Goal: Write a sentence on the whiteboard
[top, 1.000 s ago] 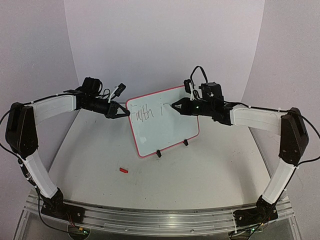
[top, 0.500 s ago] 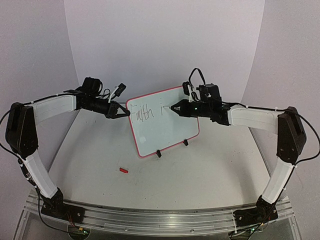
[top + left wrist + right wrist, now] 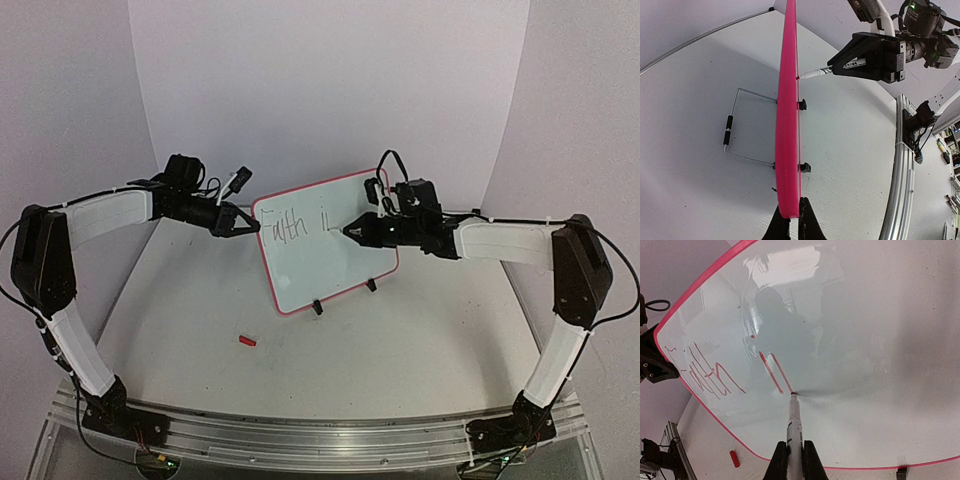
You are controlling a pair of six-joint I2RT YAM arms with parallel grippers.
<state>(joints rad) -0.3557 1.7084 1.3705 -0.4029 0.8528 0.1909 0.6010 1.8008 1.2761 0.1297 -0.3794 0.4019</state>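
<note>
Right wrist view shows you the right gripper (image 3: 795, 452) clamped on the marker (image 3: 794, 422), tip touching the whiteboard (image 3: 875, 340) at the end of the unfinished sentence (image 3: 710, 372), while your left gripper (image 3: 791, 216) pinches its pink rim.

The whiteboard (image 3: 325, 245) stands upright on the far middle of the bench (image 3: 420, 350) and leaves open the straight path between the two hands. The left hand (image 3: 253, 227) is clamped on the board's left rim. From the right, the right hand (image 3: 350, 232) holds a marker (image 3: 795, 420) with its tip on the board's face. A wire stand (image 3: 742, 125) takes up the bench just behind the board, and two black clip feet (image 3: 318, 308) jut out at its lower rim. In front there is wide open bench, with only a small red cap (image 3: 247, 341) lying front-left, well apart from the board.
</note>
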